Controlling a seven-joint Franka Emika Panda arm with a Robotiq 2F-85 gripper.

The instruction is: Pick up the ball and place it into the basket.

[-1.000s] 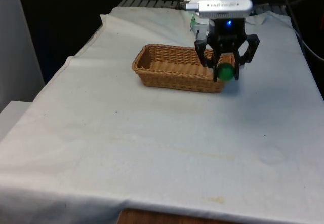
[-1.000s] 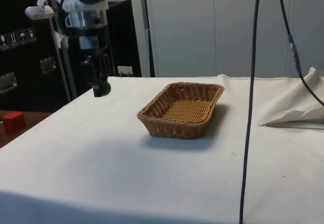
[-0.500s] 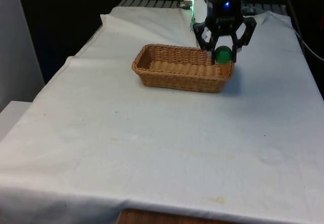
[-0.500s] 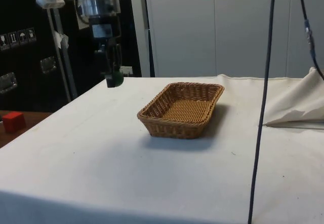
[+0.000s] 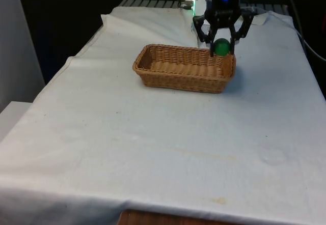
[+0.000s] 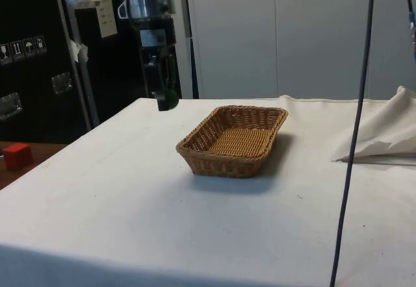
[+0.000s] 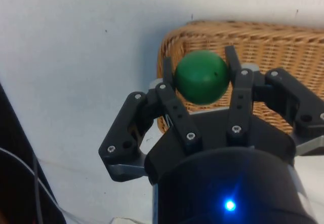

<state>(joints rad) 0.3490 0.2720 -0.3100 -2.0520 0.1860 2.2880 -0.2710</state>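
A green ball is held between the fingers of my black gripper, which is shut on it. The brown wicker basket stands on the white cloth with nothing inside. In the front view the ball hangs in the air just over the basket's right end, near its far corner. In the side view the gripper hangs left of the basket, higher than its rim. The wrist view has the ball above a corner of the basket.
The white cloth covers the table. It is bunched up at the side view's right. A black cable hangs down in front of the side camera. A small red block sits off the table at the side view's left.
The gripper has carried the ball upward and toward the basket's end, away from the bare cloth beside it. It stays shut on the ball.
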